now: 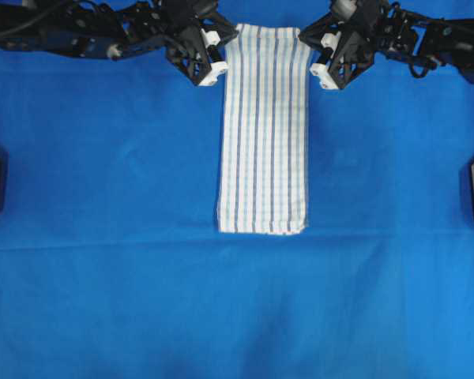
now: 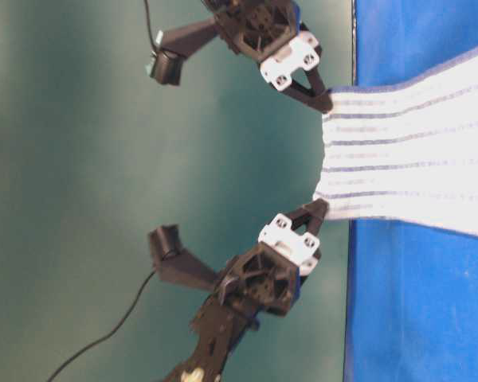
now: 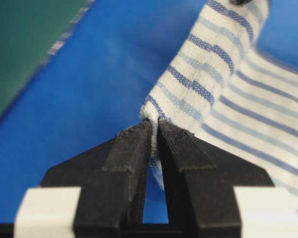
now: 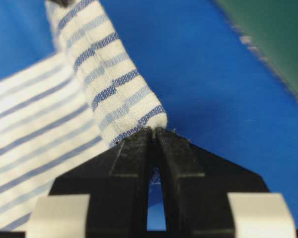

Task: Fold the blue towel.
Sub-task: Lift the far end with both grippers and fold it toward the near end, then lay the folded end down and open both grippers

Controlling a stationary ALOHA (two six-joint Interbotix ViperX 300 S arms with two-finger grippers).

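Blue towel (image 1: 264, 130) lies as a long strip, long axis running near-far. Left gripper (image 1: 214, 54) and right gripper (image 1: 322, 50) each clamp a far corner.

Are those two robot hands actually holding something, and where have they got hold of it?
Yes. Both hold the blue towel: the left hand pinches one corner of its far end, the right hand the other.
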